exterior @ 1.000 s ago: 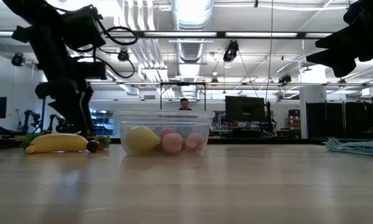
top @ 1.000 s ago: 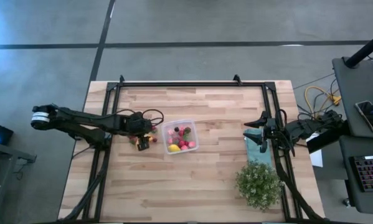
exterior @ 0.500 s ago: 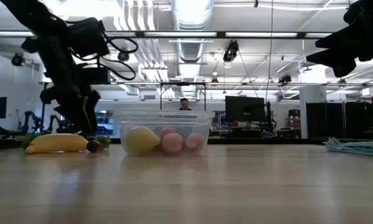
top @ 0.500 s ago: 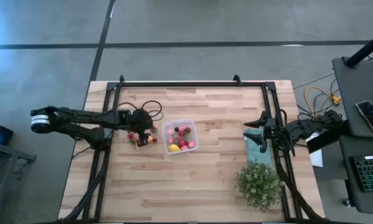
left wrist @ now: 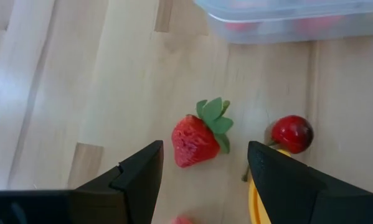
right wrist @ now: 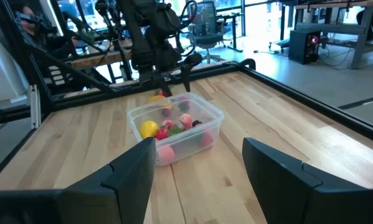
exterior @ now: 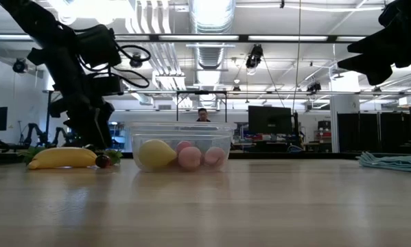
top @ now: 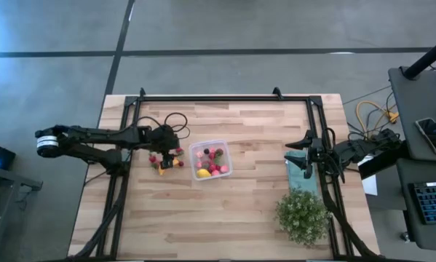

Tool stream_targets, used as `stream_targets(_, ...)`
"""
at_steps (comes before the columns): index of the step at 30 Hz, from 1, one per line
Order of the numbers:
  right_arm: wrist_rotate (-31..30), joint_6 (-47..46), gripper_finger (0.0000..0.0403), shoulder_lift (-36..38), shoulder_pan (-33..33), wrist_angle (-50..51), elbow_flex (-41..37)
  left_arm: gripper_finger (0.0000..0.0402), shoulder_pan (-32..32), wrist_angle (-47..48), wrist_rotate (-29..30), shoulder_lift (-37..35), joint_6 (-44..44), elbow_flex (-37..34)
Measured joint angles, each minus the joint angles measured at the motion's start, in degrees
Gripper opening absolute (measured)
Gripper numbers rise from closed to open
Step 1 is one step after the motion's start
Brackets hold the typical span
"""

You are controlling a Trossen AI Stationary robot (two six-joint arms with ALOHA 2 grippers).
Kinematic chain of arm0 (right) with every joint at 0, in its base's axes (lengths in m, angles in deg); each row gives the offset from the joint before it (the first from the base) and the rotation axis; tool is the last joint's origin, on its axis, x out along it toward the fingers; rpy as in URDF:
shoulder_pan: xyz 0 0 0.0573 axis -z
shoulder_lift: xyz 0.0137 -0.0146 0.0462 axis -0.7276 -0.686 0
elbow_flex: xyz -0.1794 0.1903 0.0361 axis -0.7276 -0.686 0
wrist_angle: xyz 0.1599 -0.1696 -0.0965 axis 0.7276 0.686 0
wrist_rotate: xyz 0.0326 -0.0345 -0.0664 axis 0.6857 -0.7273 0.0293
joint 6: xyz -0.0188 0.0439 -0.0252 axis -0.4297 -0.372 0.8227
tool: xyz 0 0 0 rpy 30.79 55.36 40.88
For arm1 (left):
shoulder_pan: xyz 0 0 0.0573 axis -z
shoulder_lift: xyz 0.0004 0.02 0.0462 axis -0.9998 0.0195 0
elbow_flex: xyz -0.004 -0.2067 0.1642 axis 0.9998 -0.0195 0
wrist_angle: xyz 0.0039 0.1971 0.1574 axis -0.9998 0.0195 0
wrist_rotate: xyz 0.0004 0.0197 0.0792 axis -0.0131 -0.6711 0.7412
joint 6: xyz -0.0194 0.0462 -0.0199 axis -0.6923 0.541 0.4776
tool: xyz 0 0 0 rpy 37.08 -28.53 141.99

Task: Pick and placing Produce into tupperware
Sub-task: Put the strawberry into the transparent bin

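Several berries and a lemon (top: 203,173) in clear tupperware (top: 209,159), left claw (top: 159,154) open beside it, right claw (top: 306,161) open, empty.

Left gripper (exterior: 95,140) hung fingers-down, banana (exterior: 61,157) and dark berry (exterior: 103,161) lay just below, clear tupperware (exterior: 182,145) stood beside, lemon (exterior: 155,154) inside.

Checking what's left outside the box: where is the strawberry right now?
The strawberry lies on the table beside the clear box, on the left arm's side, next to a cherry, below the open left gripper.
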Motion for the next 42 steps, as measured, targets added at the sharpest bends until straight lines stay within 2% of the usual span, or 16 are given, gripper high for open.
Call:
stream_targets(19,0.0,0.0,0.0233,0.0,0.0,0.0,0.0,0.0219,-3.6,-4.3,-4.1,4.4,3.8,0.0)
stream_targets(29,0.0,0.0,0.0233,0.0,0.0,0.0,0.0,0.0216,-3.6,-6.2,-4.8,9.3,3.8,0.0)
stream_targets(42,0.0,0.0,0.0233,0.0,0.0,0.0,0.0,0.0118,-3.6,-8.3,-4.8,10.1,4.3,0.4)
